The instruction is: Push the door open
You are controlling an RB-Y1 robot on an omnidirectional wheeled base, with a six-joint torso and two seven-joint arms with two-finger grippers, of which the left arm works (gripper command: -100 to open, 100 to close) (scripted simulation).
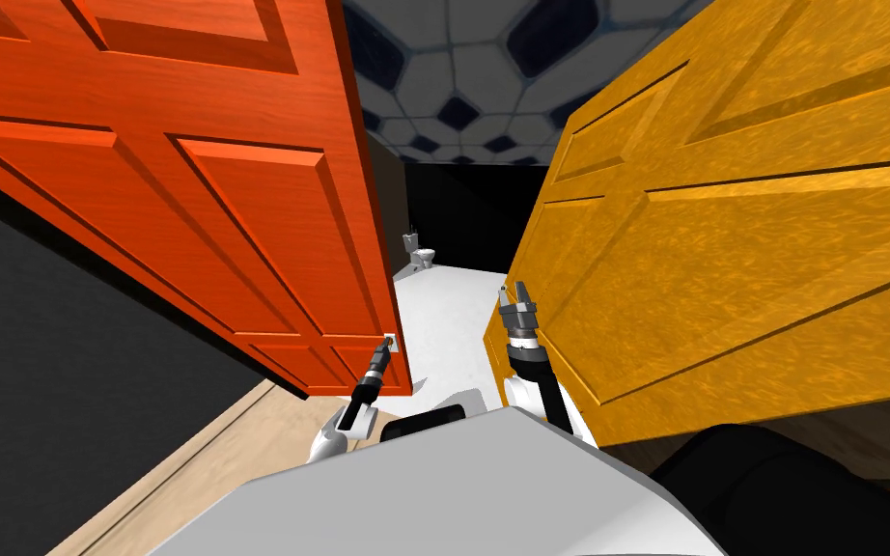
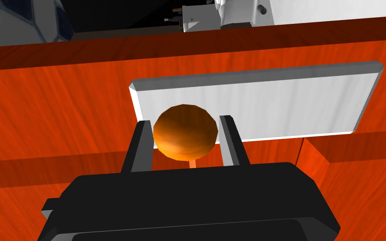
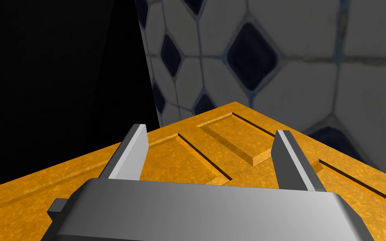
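Note:
A red-orange panelled door [image 1: 192, 183] stands on my left, its free edge toward the gap ahead. My left gripper [image 1: 387, 346] is at that edge, low on the door. In the left wrist view the left gripper [image 2: 185, 120] is shut on a round orange knob [image 2: 185, 138], its fingers [image 2: 144, 142] pressing the knob's sides. The knob sits on a white plate [image 2: 280, 104] fixed to the red-orange door [image 2: 54, 108]. A yellow-orange panelled door [image 1: 723, 241] stands on my right. My right gripper [image 1: 518, 294] is open by its near edge, over the door's face [image 3: 230, 142], holding nothing.
Between the two doors a narrow gap shows a white floor [image 1: 443, 309], a small white toilet [image 1: 422, 253] and a black area behind it. A tiled ceiling with dark diamonds [image 1: 462, 68] lies overhead. A dark wall [image 1: 47, 367] and light wood floor [image 1: 211, 454] lie at my left.

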